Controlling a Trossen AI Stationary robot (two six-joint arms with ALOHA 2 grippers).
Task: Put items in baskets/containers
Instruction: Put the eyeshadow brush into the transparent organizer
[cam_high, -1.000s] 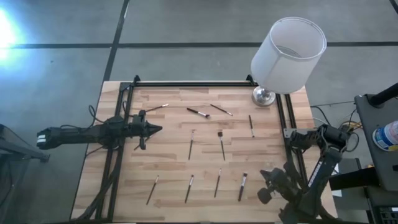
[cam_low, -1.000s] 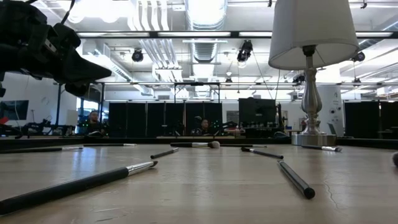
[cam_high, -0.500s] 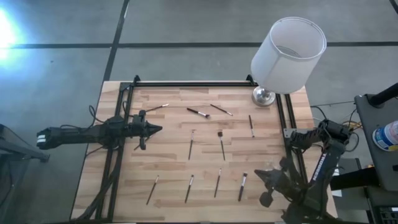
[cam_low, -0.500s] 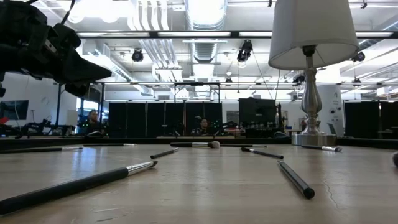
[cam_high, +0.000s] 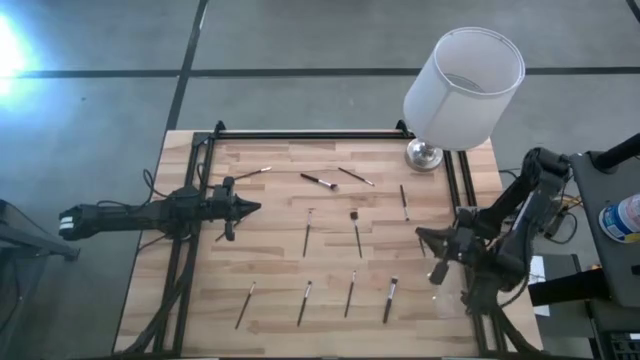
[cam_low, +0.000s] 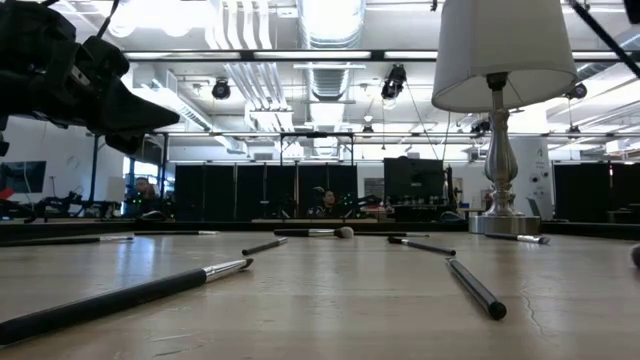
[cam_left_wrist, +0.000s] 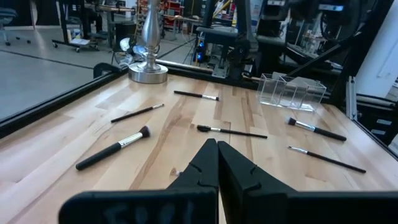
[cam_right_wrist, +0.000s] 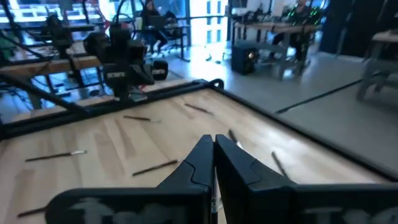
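Wooden table (cam_high: 270, 270) with scattered brushes (cam_high: 305, 238)

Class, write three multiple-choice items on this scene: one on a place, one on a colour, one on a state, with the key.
1. Where does the lamp stand?
A. Mid-table
B. At a corner of the table, on the right arm's side
C. Beside the left arm

2. What colour is its shade?
A. White
B. Red
C. Black

3. How is the left gripper?
A. Wide open
B. Shut on a brush
C. Shut, holding nothing

Key: B, the high view shows its base at that corner; A, the shade is plainly white; C, the left wrist view shows the fingers pressed together with nothing between.
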